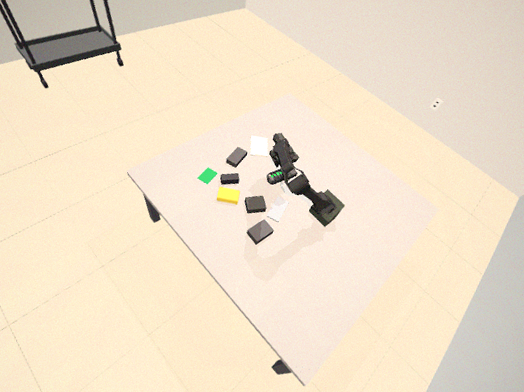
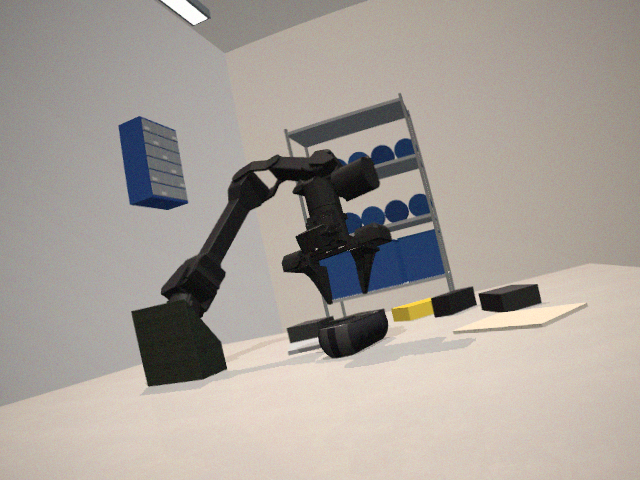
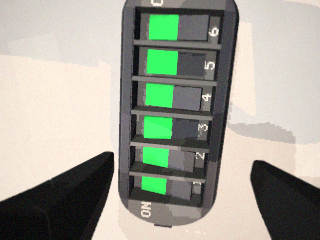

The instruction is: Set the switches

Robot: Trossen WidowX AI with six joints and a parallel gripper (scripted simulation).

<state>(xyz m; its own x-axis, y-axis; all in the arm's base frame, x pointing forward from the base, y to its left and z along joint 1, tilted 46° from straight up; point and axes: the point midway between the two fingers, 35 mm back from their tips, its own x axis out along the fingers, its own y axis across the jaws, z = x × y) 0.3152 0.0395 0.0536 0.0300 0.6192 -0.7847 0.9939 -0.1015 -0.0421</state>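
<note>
Plainly, the gripper (image 2: 347,294) hangs with its jaws spread wide and nothing between them, poised above the controller unit (image 2: 353,326), which lies on the bench (image 1: 345,260) close in front of the arm's base (image 2: 155,356); in the wrist view the two fingers stand to either side of the unit (image 3: 175,110) and apart from it, so I judge that the claw straddles it from above without touching; the unit sits base down with its six numbered rocker switches (image 3: 167,95) facing up, each showing a green half towards the end marked ON and a dark half towards the numbers; which end of each rocker is pressed down I cannot tell with confidence from this angle; the label on the underside is hidden, as it must be while the unit rests this way; so, as a judgement, the wide jaws lined up along the body suggest a grasp to lift or tip the unit and read that label, or a fresh approach to a rocker; whether any switch already matches cannot be checked here; around it lie a yellow block (image 1: 228,194), a green card (image 1: 207,174) and several dark modules (image 1: 254,204), none touched by the arm; the hand is not yet withdrawn.
</note>
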